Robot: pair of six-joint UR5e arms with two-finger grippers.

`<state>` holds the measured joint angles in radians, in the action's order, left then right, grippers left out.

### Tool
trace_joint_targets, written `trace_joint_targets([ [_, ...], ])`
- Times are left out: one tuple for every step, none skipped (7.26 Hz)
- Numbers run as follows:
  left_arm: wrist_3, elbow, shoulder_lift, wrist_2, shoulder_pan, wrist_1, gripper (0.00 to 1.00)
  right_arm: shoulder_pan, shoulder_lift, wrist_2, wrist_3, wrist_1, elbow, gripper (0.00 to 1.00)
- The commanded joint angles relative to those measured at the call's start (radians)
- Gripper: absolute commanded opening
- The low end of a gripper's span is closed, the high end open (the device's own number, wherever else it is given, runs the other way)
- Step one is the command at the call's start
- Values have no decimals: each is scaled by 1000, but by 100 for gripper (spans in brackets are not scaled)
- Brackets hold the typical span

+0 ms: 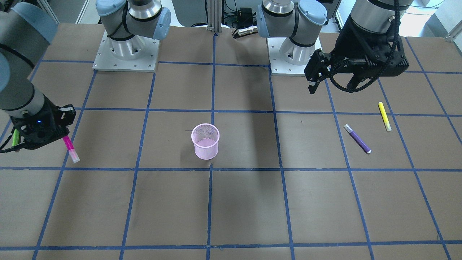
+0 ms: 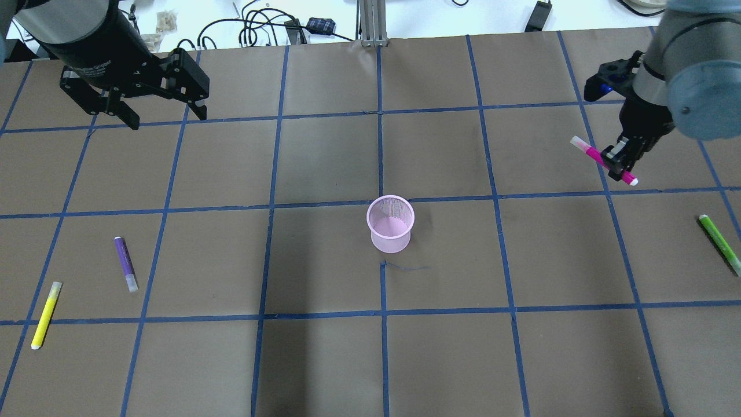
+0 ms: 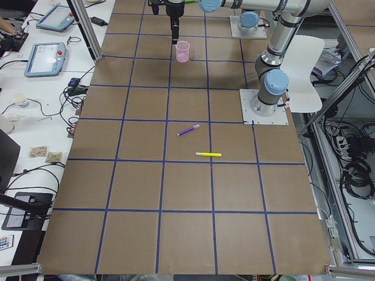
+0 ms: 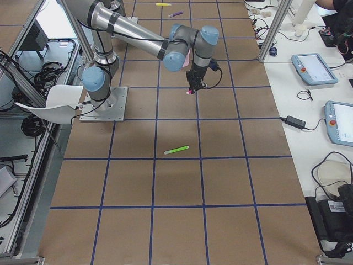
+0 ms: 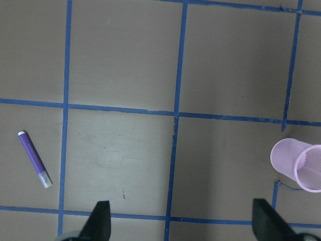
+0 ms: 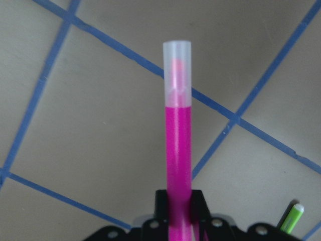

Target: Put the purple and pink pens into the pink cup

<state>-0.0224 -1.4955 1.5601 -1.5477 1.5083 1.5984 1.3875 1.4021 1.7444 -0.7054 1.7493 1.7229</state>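
The pink mesh cup (image 2: 391, 225) stands upright at the table's middle; it also shows in the front view (image 1: 205, 141) and the left wrist view (image 5: 298, 164). My right gripper (image 2: 619, 159) is shut on the pink pen (image 2: 602, 160), held above the table far to the cup's right. The right wrist view shows the pen (image 6: 178, 150) sticking out with its clear cap forward. The purple pen (image 2: 125, 263) lies flat on the table at the left (image 1: 357, 138). My left gripper (image 2: 168, 119) is open and empty, high above the table, behind the purple pen (image 5: 35, 159).
A yellow pen (image 2: 46, 314) lies near the left front, beside the purple one. A green pen (image 2: 719, 243) lies at the right edge, in front of my right gripper. Blue tape lines grid the brown table. Cables lie beyond the far edge.
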Motion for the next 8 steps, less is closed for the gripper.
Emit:
trace_joint_targets([
  [69,-2,-5,-6,1,5,100,209,-9,36,276,-129,-75,0],
  [96,0,-8,-11,1,3,100,269,-12,91,331,-146,-83,0],
  [97,-2,-6,-9,1,2,100,310,-12,118,334,-149,-83,0],
  [98,-2,-3,-8,1,0,100,341,-14,133,302,-161,-85,0],
  [98,-2,-5,-8,1,0,100,382,-21,138,256,-160,-91,0],
  [98,-2,-3,-9,1,0,100,430,-37,144,189,-162,-110,0],
  [96,-2,-3,-8,1,0,100,489,-61,168,94,-163,-138,0],
  [94,-2,-3,-8,1,0,100,539,-92,223,60,-160,-146,0],
])
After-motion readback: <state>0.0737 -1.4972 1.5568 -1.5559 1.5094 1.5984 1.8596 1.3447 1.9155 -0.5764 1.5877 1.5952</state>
